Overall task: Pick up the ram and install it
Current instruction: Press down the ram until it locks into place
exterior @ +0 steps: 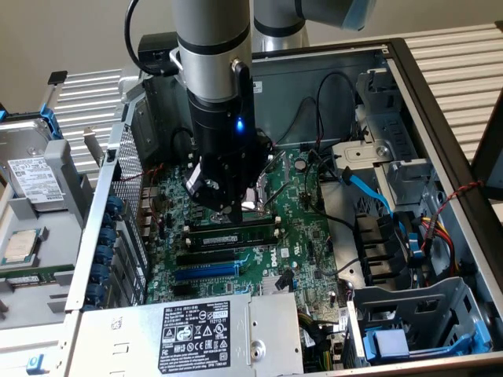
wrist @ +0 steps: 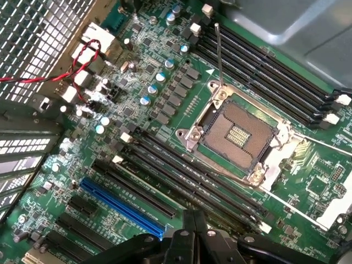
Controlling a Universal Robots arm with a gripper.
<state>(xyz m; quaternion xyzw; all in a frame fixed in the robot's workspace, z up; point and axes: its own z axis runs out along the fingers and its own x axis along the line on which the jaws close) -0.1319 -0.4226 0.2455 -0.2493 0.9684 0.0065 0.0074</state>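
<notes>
Jaws shut, seemingly touching ram [exterior: 236, 235]

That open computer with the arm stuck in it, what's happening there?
A robot arm is fitting a memory stick into the computer's motherboard. Its gripper is shut and pressed down low over the ram, a thin green stick that already sits in one of the black memory slots beside the empty processor socket.

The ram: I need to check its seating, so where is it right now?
In the exterior view the ram lies along a black memory slot on the motherboard, just below the gripper and the CPU socket, above the blue expansion slot.
</notes>
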